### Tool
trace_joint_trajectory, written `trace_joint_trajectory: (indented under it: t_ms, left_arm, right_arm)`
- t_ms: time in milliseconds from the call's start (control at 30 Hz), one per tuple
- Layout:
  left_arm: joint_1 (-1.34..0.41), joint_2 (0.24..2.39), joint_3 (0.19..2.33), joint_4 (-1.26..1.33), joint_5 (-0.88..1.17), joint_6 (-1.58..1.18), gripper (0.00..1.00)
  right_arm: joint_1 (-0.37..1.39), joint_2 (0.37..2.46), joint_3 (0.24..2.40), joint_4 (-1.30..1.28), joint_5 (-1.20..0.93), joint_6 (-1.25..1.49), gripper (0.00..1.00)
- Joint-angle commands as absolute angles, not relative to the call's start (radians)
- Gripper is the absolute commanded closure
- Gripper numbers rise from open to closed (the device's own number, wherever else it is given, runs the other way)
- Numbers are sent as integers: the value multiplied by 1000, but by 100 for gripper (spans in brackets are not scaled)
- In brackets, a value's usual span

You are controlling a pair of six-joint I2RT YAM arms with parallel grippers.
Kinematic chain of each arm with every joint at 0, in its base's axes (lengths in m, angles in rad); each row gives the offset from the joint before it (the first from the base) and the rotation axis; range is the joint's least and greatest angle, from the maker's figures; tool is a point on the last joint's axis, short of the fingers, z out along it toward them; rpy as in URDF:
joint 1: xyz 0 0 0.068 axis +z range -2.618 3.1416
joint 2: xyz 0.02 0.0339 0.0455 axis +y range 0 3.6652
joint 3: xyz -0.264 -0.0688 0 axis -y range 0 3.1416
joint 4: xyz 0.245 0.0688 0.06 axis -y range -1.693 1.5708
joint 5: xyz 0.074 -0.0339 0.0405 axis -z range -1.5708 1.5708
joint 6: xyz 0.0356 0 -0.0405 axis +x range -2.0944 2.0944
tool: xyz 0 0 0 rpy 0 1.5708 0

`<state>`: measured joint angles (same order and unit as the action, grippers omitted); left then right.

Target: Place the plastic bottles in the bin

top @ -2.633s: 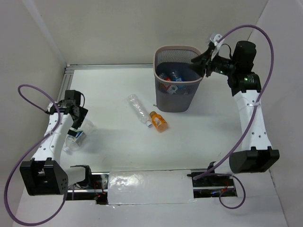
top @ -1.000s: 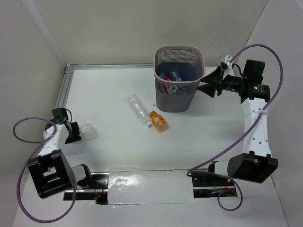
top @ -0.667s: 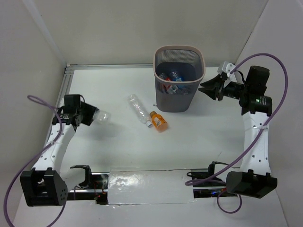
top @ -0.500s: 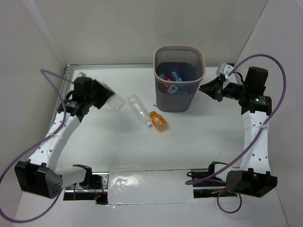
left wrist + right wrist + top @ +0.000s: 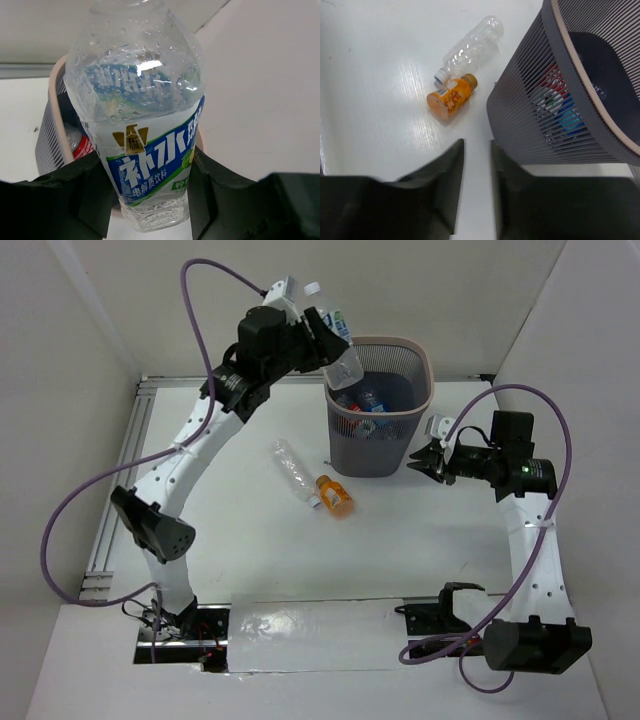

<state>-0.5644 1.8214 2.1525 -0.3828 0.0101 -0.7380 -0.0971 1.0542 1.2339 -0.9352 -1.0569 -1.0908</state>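
Observation:
My left gripper (image 5: 328, 338) is raised at the back, shut on a clear plastic bottle with a blue label (image 5: 340, 344). The bottle is tilted over the left rim of the bin (image 5: 428, 372), and it fills the left wrist view (image 5: 145, 125). The grey mesh bin holds bottles with blue and red labels (image 5: 364, 400). A clear unlabelled bottle (image 5: 292, 468) and an orange bottle (image 5: 334, 497) lie on the table left of the bin. My right gripper (image 5: 418, 462) is held well above the table just right of the bin. Its jaws stand narrowly open with nothing between them (image 5: 476, 145).
White walls close in the table on the left, back and right. A metal rail (image 5: 120, 480) runs along the left edge. The bin's mesh wall (image 5: 530, 110) stands close to my right fingers. The orange bottle (image 5: 449, 96) and the clear bottle (image 5: 470, 47) lie ahead of them.
My left arm has carried the blue-label bottle from the table's left side up to the bin's left rim. My right gripper has dropped beside the bin, shut, then parted slightly.

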Motion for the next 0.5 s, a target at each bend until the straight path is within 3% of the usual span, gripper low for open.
trace_joint_trajectory:
  t_ms: [0, 100, 167, 233, 267, 300, 400, 433, 467]
  left_arm:
    - [-609, 1911, 2255, -273, -73, -680, 82]
    - [-667, 1977, 2292, -236, -188, -638, 64]
    - [-689, 2045, 2336, -236, -259, -627, 55]
    - [-689, 2081, 2379, -259, -268, -627, 45]
    - [-698, 2092, 2379, -259, -285, -615, 38]
    - [-698, 2092, 2379, -259, -297, -615, 22]
    - [-698, 2082, 2379, -241, -308, -592, 14]
    - [-698, 2082, 2379, -241, -308, -592, 0]
    - [-698, 2069, 2402, -226, -292, -583, 0]
  right_arm:
    - [-75, 1015, 1201, -948, -1022, -1082, 61]
    - [-66, 996, 1177, -913, -1011, -1058, 50]
    - [-45, 996, 1167, -913, -1002, -1049, 33]
    - [-32, 986, 1158, -904, -979, -1040, 25]
    - [-32, 986, 1158, -904, -979, -1040, 23]
    - [-22, 986, 1148, -904, -968, -1040, 18]
    - [4, 986, 1118, -881, -968, -1040, 12]
    - [15, 986, 1109, -881, -968, -1040, 11]
    - [44, 986, 1100, -864, -968, -1017, 11]
